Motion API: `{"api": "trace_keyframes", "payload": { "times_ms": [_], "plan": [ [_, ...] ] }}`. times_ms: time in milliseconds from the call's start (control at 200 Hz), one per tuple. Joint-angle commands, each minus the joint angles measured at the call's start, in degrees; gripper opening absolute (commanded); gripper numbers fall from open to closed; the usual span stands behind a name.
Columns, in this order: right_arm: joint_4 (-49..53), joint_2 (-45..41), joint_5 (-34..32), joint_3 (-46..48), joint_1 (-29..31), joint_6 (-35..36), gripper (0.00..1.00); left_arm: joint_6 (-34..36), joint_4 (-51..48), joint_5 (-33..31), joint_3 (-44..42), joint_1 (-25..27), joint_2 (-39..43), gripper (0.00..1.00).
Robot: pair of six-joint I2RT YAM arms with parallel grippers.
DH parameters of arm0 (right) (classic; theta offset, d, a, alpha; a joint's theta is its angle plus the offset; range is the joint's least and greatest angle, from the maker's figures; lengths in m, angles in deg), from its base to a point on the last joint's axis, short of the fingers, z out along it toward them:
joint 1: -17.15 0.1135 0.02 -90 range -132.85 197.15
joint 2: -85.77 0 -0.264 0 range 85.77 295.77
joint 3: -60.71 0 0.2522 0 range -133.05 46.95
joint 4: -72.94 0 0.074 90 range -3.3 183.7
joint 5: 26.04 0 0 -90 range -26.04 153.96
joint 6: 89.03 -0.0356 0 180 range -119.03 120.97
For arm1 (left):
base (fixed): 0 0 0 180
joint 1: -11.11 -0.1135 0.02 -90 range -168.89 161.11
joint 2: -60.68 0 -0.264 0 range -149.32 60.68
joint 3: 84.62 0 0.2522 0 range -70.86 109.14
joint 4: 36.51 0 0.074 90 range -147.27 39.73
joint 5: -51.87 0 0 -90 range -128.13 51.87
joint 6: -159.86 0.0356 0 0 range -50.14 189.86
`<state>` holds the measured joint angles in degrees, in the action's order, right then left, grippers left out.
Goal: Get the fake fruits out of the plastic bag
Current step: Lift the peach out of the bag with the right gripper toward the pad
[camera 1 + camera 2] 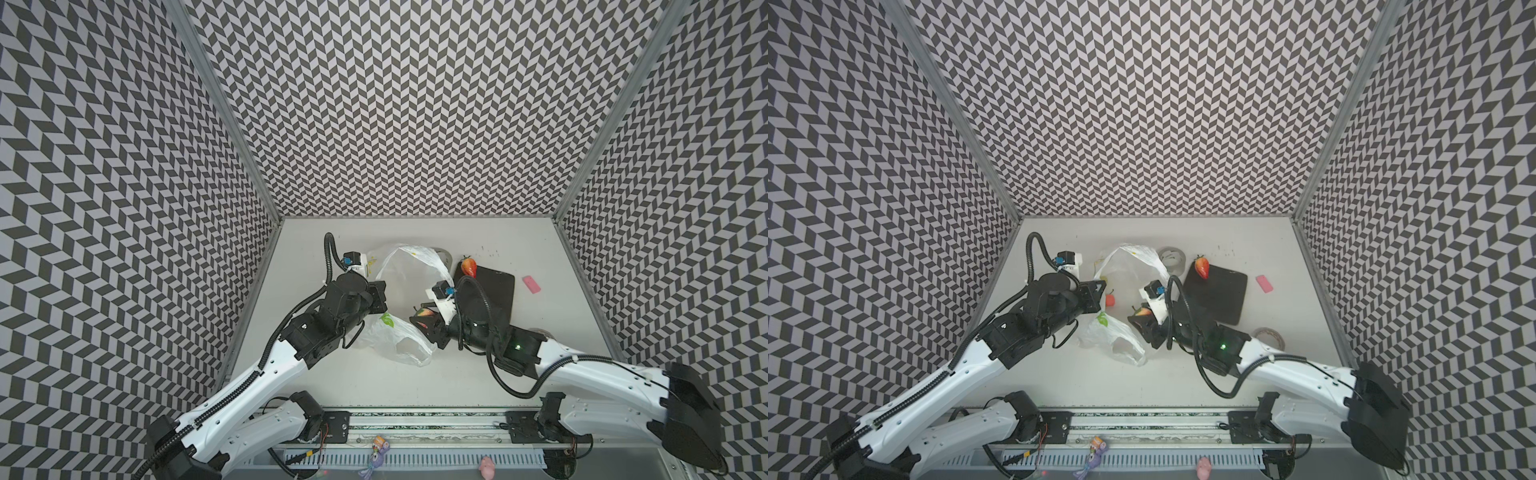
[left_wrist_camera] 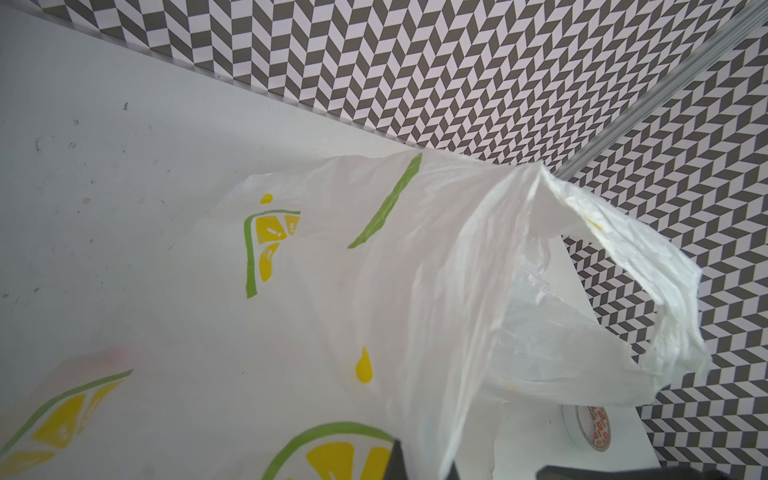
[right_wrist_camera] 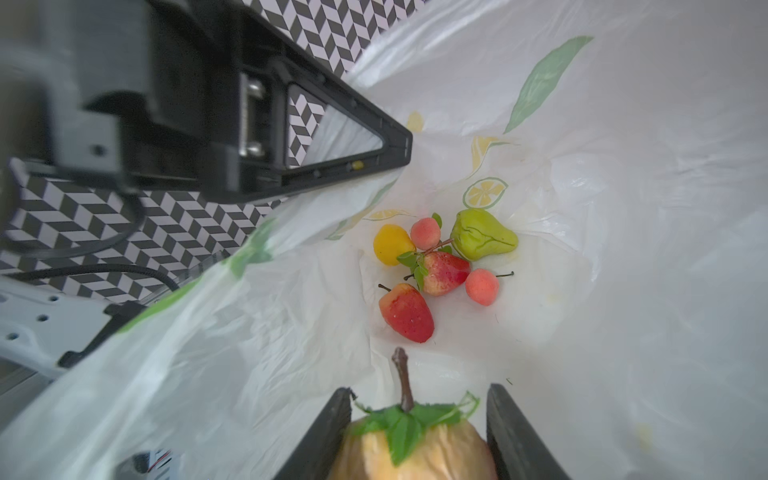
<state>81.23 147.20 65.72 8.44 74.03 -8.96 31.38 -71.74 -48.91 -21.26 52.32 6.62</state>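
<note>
Chevron-walled table (image 1: 415,382): right wrist shows fruits (image 3: 444,272) in bag (image 3: 623,166); tool (image 3: 419,390) grips yellow-orange fruit.

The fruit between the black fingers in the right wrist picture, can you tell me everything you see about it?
The fruit is plump, yellow-orange and slightly wrinkled, like painted foam or plastic. A brown stem sticks out from green leaves on top. The right gripper holds it, dark fingers pressing both sides. Its lower part is out of the picture. Beyond it, smaller fruits lie close together inside the white plastic bag.
</note>
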Motion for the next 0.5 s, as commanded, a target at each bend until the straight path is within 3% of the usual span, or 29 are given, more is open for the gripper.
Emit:
{"api": "trace_keyframes", "payload": {
  "times_ms": [0, 240, 411, 496],
  "plan": [
    [7.4, -8.5, -1.3, 2.3, 0.3, -0.7, 0.33, 0.2, 1.7, 0.1, -0.6, -0.3, 0.8, 0.00],
    [17.3, -23.4, -16.4, 4.1, 0.2, -11.3, 0.32, 0.0, 2.2, -0.2, -1.7, -0.2, 1.5, 0.00],
    [24.1, -23.3, -31.2, 2.4, -1.2, -22.2, 0.30, -0.2, 1.8, -0.5, -2.1, -0.2, 2.0, 0.00],
    [23.7, -20.4, -31.7, 2.3, -6.4, -24.5, 0.29, -0.1, 1.8, -0.5, -2.2, -0.2, 2.3, 0.00]
  ]
}}
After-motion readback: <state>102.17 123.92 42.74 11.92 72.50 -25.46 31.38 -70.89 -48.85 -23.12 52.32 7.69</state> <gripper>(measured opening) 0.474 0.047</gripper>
